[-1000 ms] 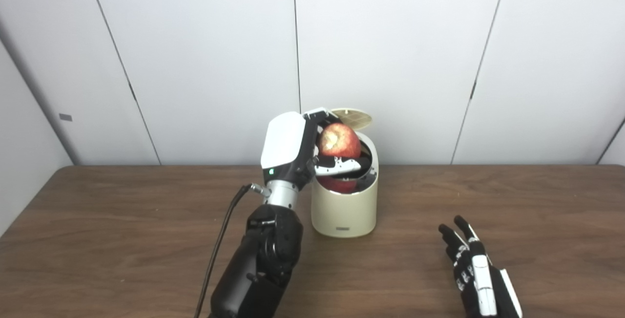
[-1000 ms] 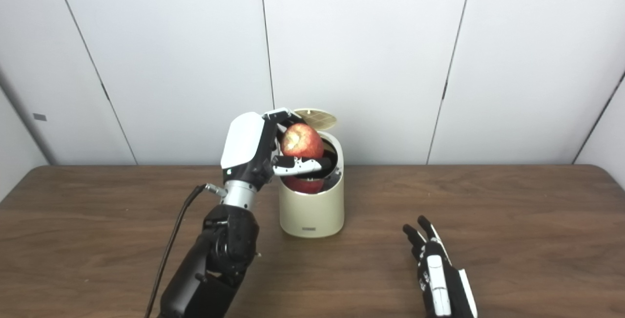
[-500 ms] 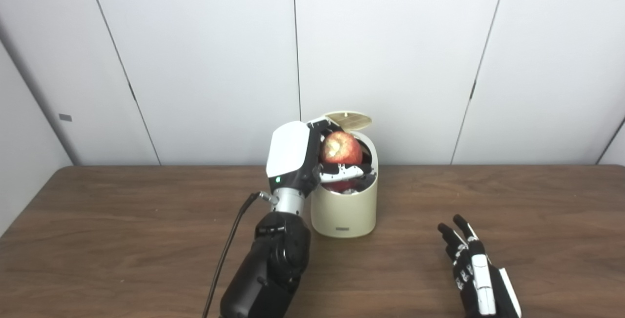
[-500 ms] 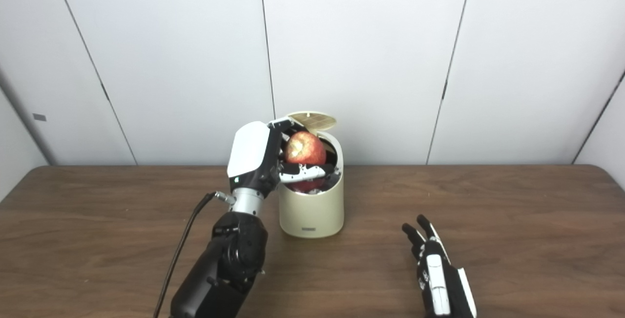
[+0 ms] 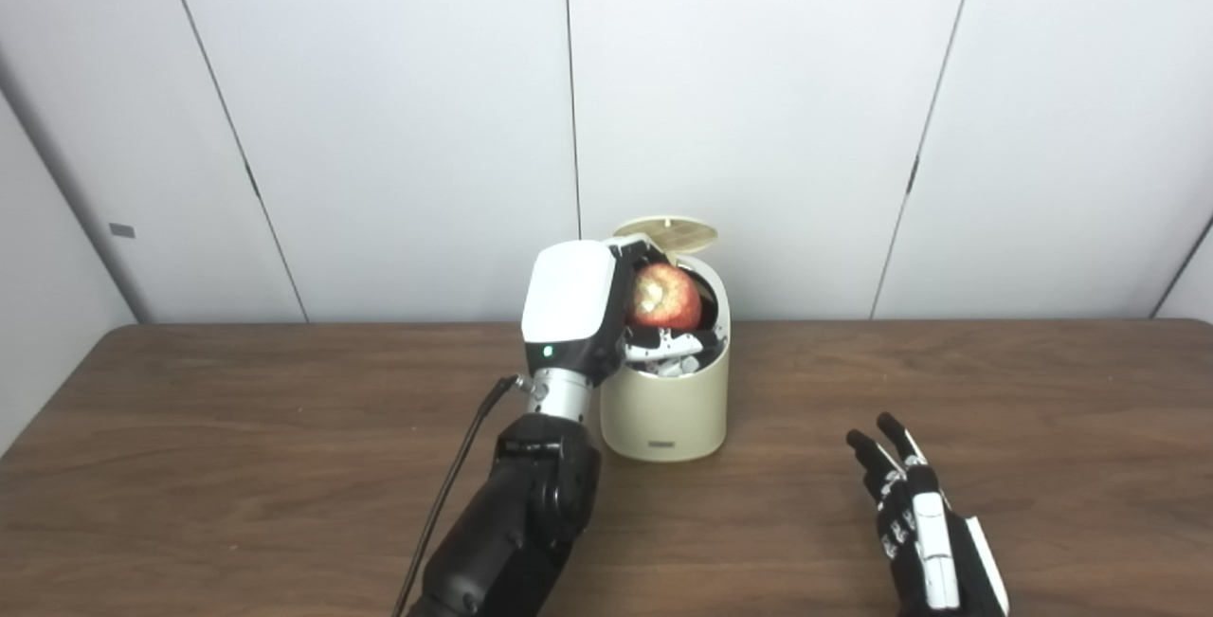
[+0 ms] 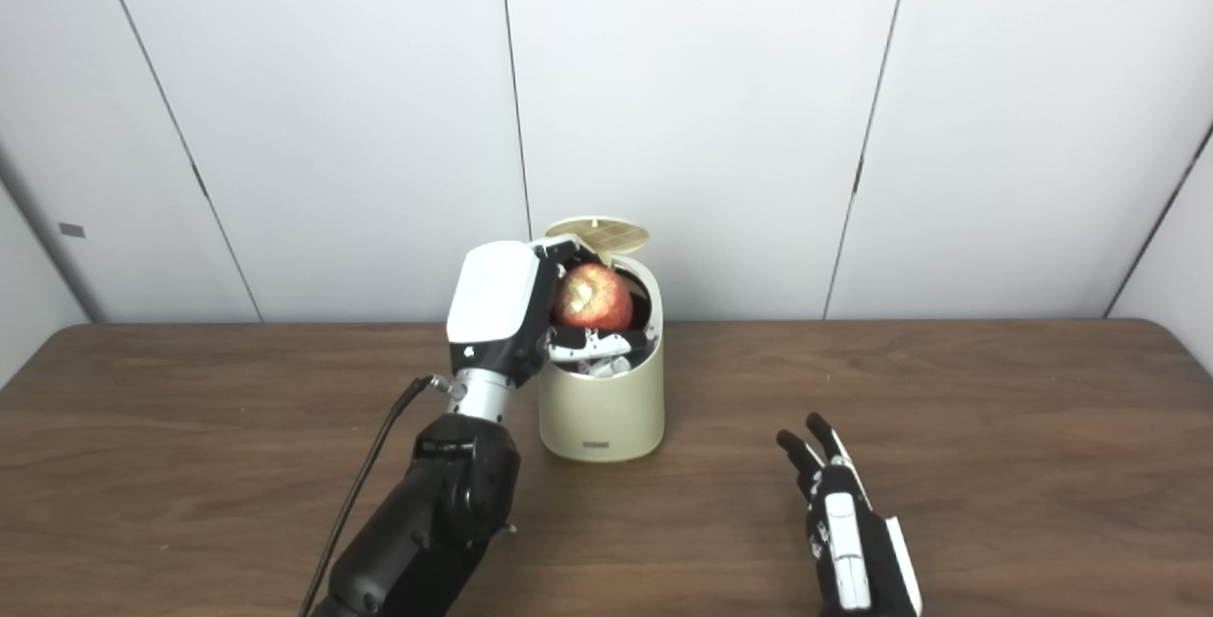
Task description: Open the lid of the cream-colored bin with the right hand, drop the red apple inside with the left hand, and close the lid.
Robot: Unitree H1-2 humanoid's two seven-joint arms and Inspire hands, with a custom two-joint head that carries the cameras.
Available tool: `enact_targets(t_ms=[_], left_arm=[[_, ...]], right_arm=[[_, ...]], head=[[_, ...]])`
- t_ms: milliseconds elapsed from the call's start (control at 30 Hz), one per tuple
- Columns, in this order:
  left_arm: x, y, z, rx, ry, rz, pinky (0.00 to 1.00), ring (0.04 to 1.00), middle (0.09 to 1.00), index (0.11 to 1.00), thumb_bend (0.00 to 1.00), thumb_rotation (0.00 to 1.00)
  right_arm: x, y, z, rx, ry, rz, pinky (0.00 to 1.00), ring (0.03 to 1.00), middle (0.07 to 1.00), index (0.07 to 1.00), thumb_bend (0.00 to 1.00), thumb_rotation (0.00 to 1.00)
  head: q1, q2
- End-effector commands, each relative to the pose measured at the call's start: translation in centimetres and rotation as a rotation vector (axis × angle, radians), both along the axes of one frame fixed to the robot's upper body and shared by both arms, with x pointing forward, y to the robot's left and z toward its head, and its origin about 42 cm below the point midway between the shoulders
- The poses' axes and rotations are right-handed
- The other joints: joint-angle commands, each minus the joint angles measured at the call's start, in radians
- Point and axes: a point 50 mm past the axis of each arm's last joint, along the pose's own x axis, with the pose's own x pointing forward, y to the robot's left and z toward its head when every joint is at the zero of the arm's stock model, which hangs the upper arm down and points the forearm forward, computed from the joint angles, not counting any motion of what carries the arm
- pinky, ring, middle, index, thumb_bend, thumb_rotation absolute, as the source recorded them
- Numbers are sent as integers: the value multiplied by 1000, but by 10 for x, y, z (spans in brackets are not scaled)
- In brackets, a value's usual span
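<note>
Apple at the mouth of the bin, not yet dropped.

I see the lid already up at the back and my left hand clamped around the fruit, lowered partly into the opening, its fingers reaching inside the rim. My right hand hovers over the table well apart, fingers spread, holding nothing. I judge opening done; releasing the fruit, withdrawing and closing the lid remain.
</note>
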Motion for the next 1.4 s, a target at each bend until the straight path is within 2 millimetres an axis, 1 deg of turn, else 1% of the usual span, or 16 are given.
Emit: enact_targets(t_ms=[0, 100, 200, 333, 433, 467, 500, 567, 600, 633, 667, 767, 900, 967, 1200, 1367], left_arm=[[7, -5, 14, 15, -43, -3, 331, 468, 558, 440, 470, 0], [8, -6, 13, 12, -39, 6, 331, 471, 557, 434, 469, 0], [7, -8, 13, 11, -38, 13, 330, 469, 557, 443, 470, 0], [7, -8, 13, -4, -44, 14, 330, 470, 554, 448, 471, 0], [6, -9, 14, -12, -22, 30, 363, 495, 554, 462, 473, 0], [6, -10, 15, -11, -6, 39, 355, 496, 562, 471, 473, 0], [5, -10, 15, -10, 8, 46, 423, 542, 560, 469, 493, 0], [4, -11, 16, -7, 31, 58, 497, 600, 628, 487, 517, 40], [4, -11, 17, -3, 40, 63, 508, 611, 640, 547, 730, 20], [4, -11, 17, 2, 44, 65, 507, 615, 651, 590, 870, 8], [3, -12, 18, 7, 48, 66, 507, 617, 655, 605, 923, 4], [3, -12, 18, 34, 48, 70, 512, 631, 669, 627, 986, 2], [3, -14, 18, 52, 54, 81, 532, 641, 686, 643, 1000, 26], [3, -14, 17, 54, 59, 84, 543, 645, 690, 649, 1000, 17], [3, -13, 17, 65, 69, 88, 552, 649, 701, 658, 1000, 11], [2, -12, 15, 52, 61, 68, 547, 637, 683, 651, 983, 1]], right_arm=[[2, 7, 0, 23, -32, 13, 970, 927, 851, 922, 632, 863], [2, 7, 0, 24, -33, 17, 965, 925, 852, 925, 628, 861], [3, 6, 0, 18, -36, 18, 994, 936, 850, 931, 622, 865], [3, 5, -1, 11, -36, 18, 1000, 932, 843, 928, 621, 871], [3, 5, 0, 17, -42, 17, 997, 921, 826, 919, 626, 859], [3, 4, 0, 18, -43, 17, 991, 917, 821, 917, 621, 856], [3, 4, 0, 18, -44, 17, 988, 913, 817, 911, 614, 852], [3, 4, 0, 19, -44, 18, 977, 899, 809, 895, 607, 846], [3, 4, 0, 19, -45, 19, 974, 895, 806, 890, 604, 842], [2, 4, 0, 18, -45, 19, 970, 889, 800, 881, 604, 839], [2, 4, 1, 16, -46, 20, 969, 888, 797, 877, 610, 838], [2, 3, 1, 6, -47, 24, 971, 887, 787, 864, 626, 842], [2, 2, 2, 18, -49, 26, 954, 876, 773, 850, 608, 826], [2, 2, 1, 21, -49, 23, 945, 869, 762, 840, 610, 819], [2, 1, 2, 4, -48, 16, 956, 878, 751, 849, 608, 842], [2, 0, 2, 4, -50, 15, 957, 876, 745, 847, 601, 841]], head=[[4, -2], [4, -2], [5, -2], [4, 0], [4, 0], [4, -1], [4, -1], [4, -1], [4, -1], [2, 2], [4, 2], [7, 2], [7, 2], [6, -1], [7, -1], [7, -2]])
